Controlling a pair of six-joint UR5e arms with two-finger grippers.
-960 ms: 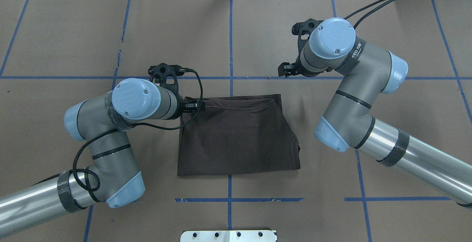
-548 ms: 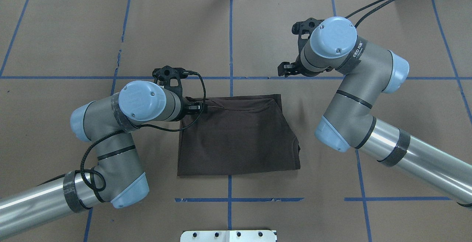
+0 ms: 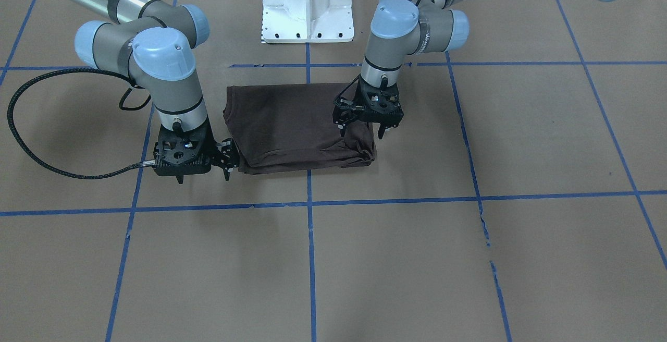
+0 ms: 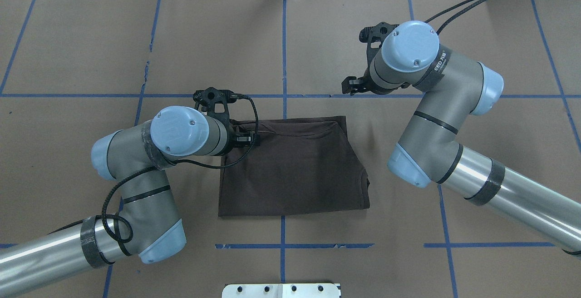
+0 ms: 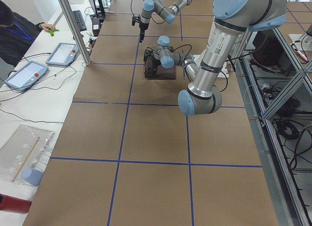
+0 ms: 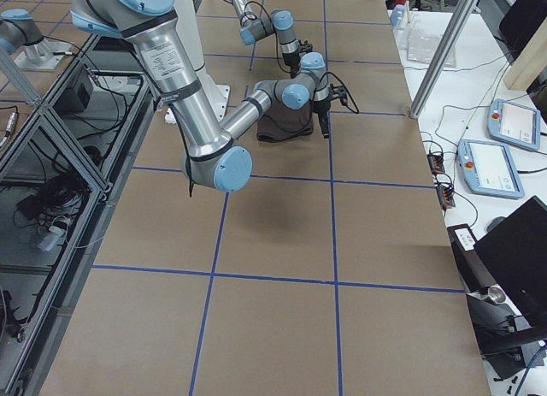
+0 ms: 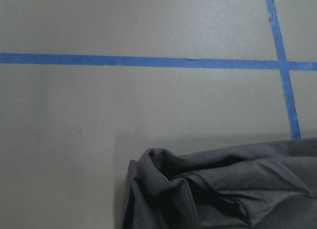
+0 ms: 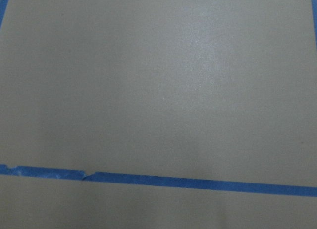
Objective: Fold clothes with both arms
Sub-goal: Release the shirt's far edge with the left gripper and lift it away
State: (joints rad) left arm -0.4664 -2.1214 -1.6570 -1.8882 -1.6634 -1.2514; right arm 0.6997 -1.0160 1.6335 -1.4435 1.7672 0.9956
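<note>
As the overhead view shows, the table (image 4: pixel 91 39) fills the frame: matte brown paper, flat, split into rectangles by blue tape lines (image 4: pixel 284 52), with a few nicks in the tape.

Left arm (image 4: pixel 140 189) enters from lower left, right arm (image 4: pixel 435 121) from lower right. Both have brushed silver tubes, grey cast links and glossy light-blue round joint caps.

White metal pedestal (image 3: pixel 307 3) sits top centre of the front-facing view, with a bolted flange.

T-shirt (image 4: pixel 290 171) lies just below frame centre in the overhead view, on the paper.
- Dark brown, matte knit, no sheen.
- Folded into a rough rectangle. Bottom and left edges are straight; the right edge flares out lower down, where a curved seam shows.
- Most of the top face is smooth. The upper-left corner is bunched: the left wrist view shows stacked, rolled layers with deep creases at bottom centre.
- No logo or tags can be seen.

Left gripper (image 3: pixel 362 134) is black and points straight down over that bunched corner, right of centre in the front-facing view. Its jaws are spread, one finger on each side of the raised cloth, and not pinched together. I cannot tell if either finger touches the fabric.

Right gripper (image 3: pixel 203 174) is also black, at left of centre in the front-facing view. Its jaws are spread wide with nothing between them. In the overhead view it sits upper right of the shirt, apart from it. Its wrist camera sees only paper and three tape lines.
</note>
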